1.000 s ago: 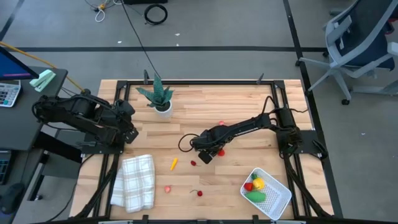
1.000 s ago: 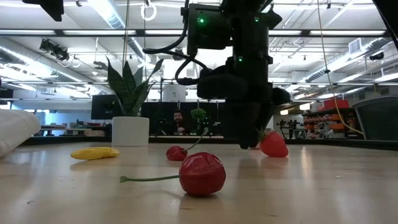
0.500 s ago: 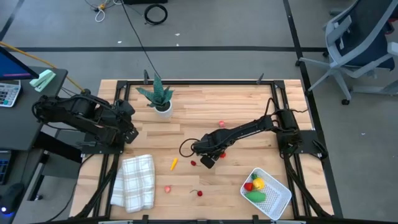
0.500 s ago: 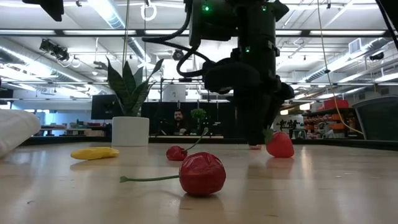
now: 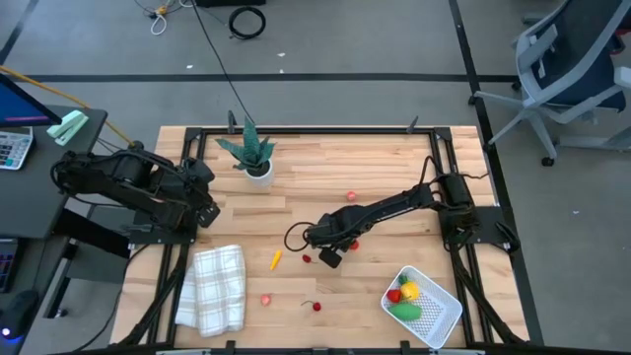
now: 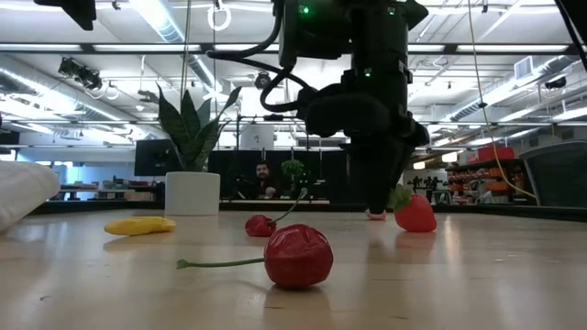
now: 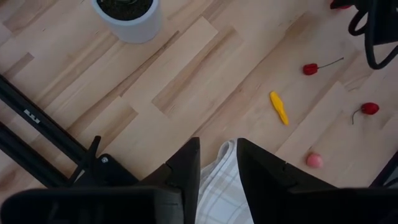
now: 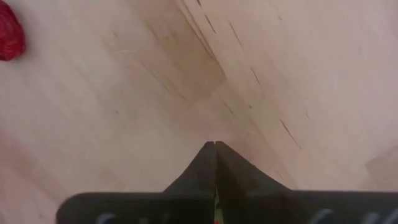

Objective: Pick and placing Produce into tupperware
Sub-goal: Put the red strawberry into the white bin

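Observation:
My right gripper (image 5: 328, 256) is shut on a strawberry's green leaves near the table's middle (image 8: 214, 146). Its tips reach down to about table level (image 6: 376, 211). Whether they touch the wood, I cannot tell. The red strawberry (image 6: 415, 213) lies right beside it, and a cherry (image 5: 307, 258) just to its left. Loose on the table lie a thin orange piece (image 5: 276, 259), a pink piece (image 5: 265, 298), a stemmed cherry (image 6: 298, 257) and a red piece (image 5: 351, 196). The white tupperware (image 5: 439, 316) at the near right corner holds red, yellow and green produce. My left gripper (image 7: 219, 162) waits open at the left edge.
A spiky green plant in a white pot (image 5: 258, 170) stands at the far left. A folded white checked cloth (image 5: 217, 286) lies at the near left, below the left gripper. A black metal frame (image 5: 434, 148) runs along the table's edges.
My right gripper has moved a little toward the table's near edge, closer to the strawberry and the cherry. In the last half second it has moved only slightly.

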`<state>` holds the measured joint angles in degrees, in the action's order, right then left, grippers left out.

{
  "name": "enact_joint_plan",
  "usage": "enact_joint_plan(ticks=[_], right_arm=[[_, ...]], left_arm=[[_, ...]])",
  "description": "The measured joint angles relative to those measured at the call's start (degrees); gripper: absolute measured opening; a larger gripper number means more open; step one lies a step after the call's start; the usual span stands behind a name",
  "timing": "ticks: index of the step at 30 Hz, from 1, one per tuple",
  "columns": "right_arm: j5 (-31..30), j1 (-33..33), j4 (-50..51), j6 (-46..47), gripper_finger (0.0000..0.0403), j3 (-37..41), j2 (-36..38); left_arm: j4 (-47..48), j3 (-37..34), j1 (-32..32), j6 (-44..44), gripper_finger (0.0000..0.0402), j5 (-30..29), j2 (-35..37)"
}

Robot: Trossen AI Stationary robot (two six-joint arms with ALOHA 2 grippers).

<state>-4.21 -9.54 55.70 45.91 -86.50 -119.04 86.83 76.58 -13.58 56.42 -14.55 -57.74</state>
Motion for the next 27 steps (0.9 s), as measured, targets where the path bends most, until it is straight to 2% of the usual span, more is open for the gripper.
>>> enact_joint_plan(ticks=[6,15,21,27], right_arm=[[-0.3,-0.4,0.1,0.4,0.0004,0.0,3.8],[-0.6,-5.7,0.7,12.1,0.0002,-0.1,21.2],[-1.7,-16.0,4.5,26.5,0.0001,-0.1,29.5],[-1.7,-30.0,13.1,48.6,0.0,-0.1,29.0]], left_arm=[[-0.1,0.0,0.0,0.0,0.0111,0.0,0.0],[-0.3,0.0,0.0,0.0,0.011,0.0,0.0],[-0.6,0.0,0.0,0.0,0.0111,0.0,0.0],[-1.4,0.0,0.0,0.0,0.0111,0.0,0.0]])
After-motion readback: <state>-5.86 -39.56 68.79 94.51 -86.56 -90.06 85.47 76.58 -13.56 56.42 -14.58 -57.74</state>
